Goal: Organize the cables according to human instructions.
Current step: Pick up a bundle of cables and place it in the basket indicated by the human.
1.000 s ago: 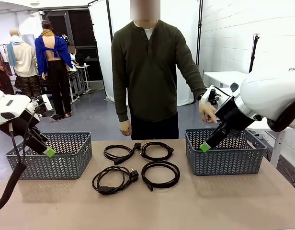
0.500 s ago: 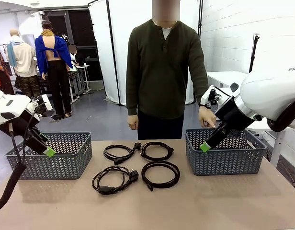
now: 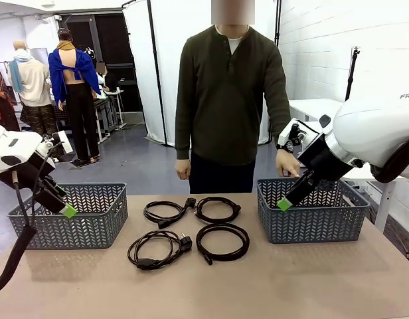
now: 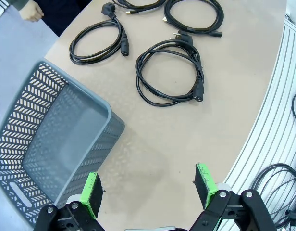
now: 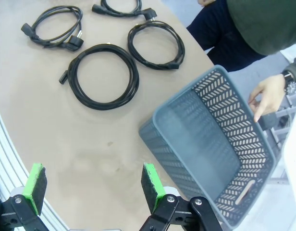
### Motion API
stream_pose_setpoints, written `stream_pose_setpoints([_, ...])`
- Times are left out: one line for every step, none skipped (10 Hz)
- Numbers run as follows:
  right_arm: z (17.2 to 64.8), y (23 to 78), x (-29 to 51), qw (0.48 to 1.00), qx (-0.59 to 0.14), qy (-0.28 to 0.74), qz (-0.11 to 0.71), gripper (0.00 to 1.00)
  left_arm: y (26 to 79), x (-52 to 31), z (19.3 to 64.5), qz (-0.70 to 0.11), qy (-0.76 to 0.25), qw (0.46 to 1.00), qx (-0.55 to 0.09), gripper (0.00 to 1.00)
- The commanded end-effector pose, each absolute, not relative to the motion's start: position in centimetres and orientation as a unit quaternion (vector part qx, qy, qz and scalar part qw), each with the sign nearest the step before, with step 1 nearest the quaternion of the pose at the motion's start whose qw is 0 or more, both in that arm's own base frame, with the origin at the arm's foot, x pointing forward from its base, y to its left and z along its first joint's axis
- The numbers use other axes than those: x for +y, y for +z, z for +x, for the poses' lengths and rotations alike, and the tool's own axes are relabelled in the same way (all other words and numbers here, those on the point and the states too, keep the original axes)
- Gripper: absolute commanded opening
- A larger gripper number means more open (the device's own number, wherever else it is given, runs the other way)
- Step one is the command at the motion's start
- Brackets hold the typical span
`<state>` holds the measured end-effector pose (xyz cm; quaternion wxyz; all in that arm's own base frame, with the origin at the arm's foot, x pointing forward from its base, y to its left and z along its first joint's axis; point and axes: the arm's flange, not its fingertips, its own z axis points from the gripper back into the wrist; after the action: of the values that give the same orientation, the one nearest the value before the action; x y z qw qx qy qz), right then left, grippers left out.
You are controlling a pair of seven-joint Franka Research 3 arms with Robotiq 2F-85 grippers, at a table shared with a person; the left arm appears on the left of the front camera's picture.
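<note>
Four coiled black cables lie in the middle of the table: back left (image 3: 163, 212), back right (image 3: 218, 209), front left (image 3: 155, 249), front right (image 3: 222, 241). My left gripper (image 3: 67, 211) hangs open over the near side of the left basket (image 3: 91, 229). In the left wrist view the left gripper (image 4: 148, 190) is open above bare table, with the nearest cable (image 4: 169, 72) well ahead. My right gripper (image 3: 284, 203) hangs open at the right basket's (image 3: 311, 226) near left corner. The right wrist view shows the right gripper (image 5: 92, 180) open and holding nothing, a cable (image 5: 102, 74) beyond it.
A person stands at the far side, one hand (image 3: 287, 163) at the right basket's far rim, seen too as a hand (image 5: 268, 98) by the basket (image 5: 186, 144). The left basket (image 4: 90, 139) holds nothing. Bare tabletop (image 3: 204, 286) stretches along the near edge.
The person has stepped to the picture's right and stands straighter, with the hand still by the right basket. Both arms and all cables have stayed put.
</note>
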<state>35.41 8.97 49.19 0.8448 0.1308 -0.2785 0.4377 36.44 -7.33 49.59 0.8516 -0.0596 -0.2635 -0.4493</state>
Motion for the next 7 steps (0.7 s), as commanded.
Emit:
stream_pose_setpoints([35.6, 49.0, 9.0, 0.843, -0.279, 0.438, 0.139, 1.0, 49.4, -7.3, 36.3, -0.064, -0.444, 0.855, -0.262, 1.0])
stream_pose_setpoints([35.6, 49.0, 9.0, 0.843, -0.279, 0.438, 0.139, 1.0, 49.4, -7.3, 36.3, -0.064, -0.444, 0.855, -0.262, 1.0])
stream_pose_setpoints([35.6, 49.0, 9.0, 0.843, -0.279, 0.438, 0.139, 1.0, 49.4, -7.3, 36.3, -0.064, -0.444, 0.855, -0.262, 1.0])
stream_pose_setpoints([35.6, 49.0, 9.0, 0.843, -0.279, 0.438, 0.139, 1.0, 49.4, -7.3, 36.3, -0.064, -0.444, 0.855, -0.262, 1.0])
stream_pose_setpoints([35.4, 49.2, 9.0, 0.845, -0.278, 0.438, 0.131, 1.0, 49.4, -7.3, 36.3, -0.064, -0.444, 0.855, -0.262, 1.0])
stream_pose_setpoints([35.5, 49.1, 10.2, 0.857, -0.261, 0.427, 0.124, 1.0, 49.4, -7.3, 36.3, -0.064, -0.444, 0.855, -0.262, 1.0])
stream_pose_setpoints([35.6, 49.4, 11.7, 0.865, -0.247, 0.422, 0.112, 1.0, 49.4, -7.3, 36.3, -0.064, -0.444, 0.855, -0.262, 1.0])
